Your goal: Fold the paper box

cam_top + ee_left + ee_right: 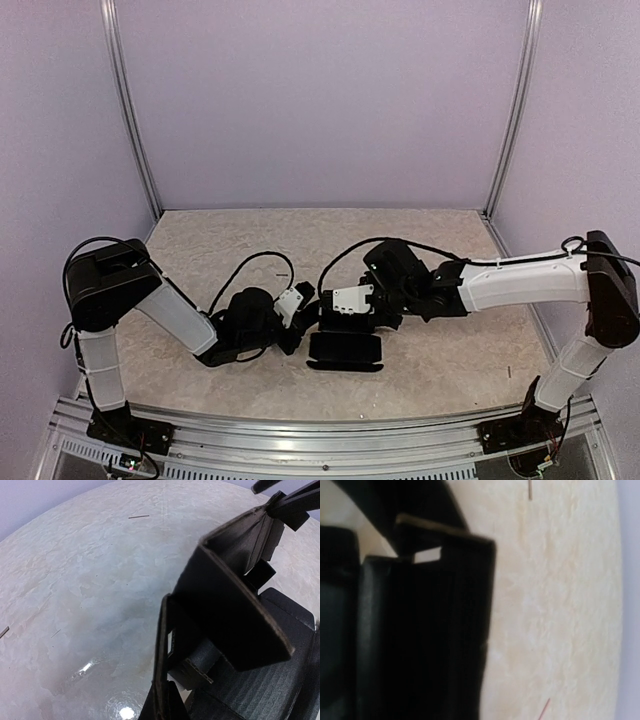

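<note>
Nearest the camera above, a ribbed silver metal rail (pixel 320 436) runs along the front edge and carries both arm bases. Just beyond it lies the pale, mottled beige bench (pixel 440 372), and near its middle, towards the front, sits the matte black cardboard paper box (pixel 345 352), a low, part-folded shape resting on the surface. The left tool (pixel 300 330), black with a white tag, reaches in from the left and meets the box's left end. The right tool (pixel 352 318), also black and white-tagged, comes down onto the box's far side from the right.

In the left wrist view the box (pixel 225 615) fills the right half at close range: angled panels stand up, a thin flap edge rises from the bottom, and a darker ribbed surface lies beneath. That tool is clenched on the box. In the blurred right wrist view the box (pixel 430 630) is a dark mass with a small slot of light near its upper edge, and I cannot tell whether this tool is clenched or released.

Further off stand lilac walls (pixel 320 100) with silver corner posts (pixel 130 110)
</note>
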